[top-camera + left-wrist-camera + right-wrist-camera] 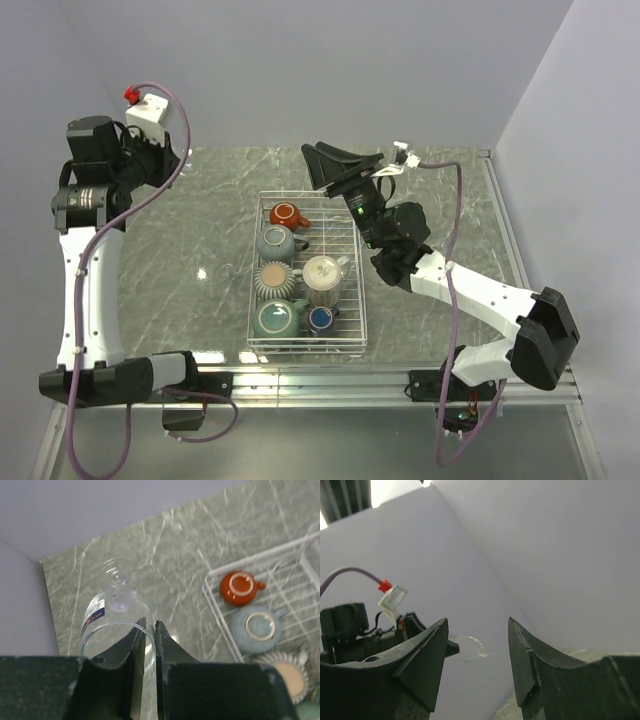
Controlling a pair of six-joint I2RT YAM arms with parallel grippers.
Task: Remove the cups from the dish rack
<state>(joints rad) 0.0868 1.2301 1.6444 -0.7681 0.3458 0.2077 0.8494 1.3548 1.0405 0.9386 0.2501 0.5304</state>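
Holding a clear stemmed glass [117, 605] in the left gripper [150, 626], raised over the far left part of the marble-patterned table [200, 545], well apart from the dish rack [250, 559]. Pinching one side of the bowl's rim, fingers [127, 665] pressed nearly together with only the thin glass wall between them. Lying with the long axis running straight away from the gripper: open mouth nearest the wrist camera, stem and round foot pointing outward and down toward the table's far left part, a white-and-blue label showing on the bowl's left side.

Keeping the right gripper [477, 622] partly open with nothing between the jaws, lifted near the rack's far end and aiming toward the wall and the other arm.

Sitting near the table's middle, long side running from near to far, and carrying six cups. Lining the rack's left side from far to near: a red-brown mug [286, 214], a grey-teal mug [275, 242], a ribbed beige cup [274, 277], a second grey-teal mug [275, 318]. Standing on the right side: a pale mug [322, 272] just beside the ribbed cup, a small dark-blue cup [320, 318] just beside the nearest teal mug. Showing pale rings on top of the two farthest mugs in the left wrist view, handles pointing right; mouth up or mouth down, impossible to tell.
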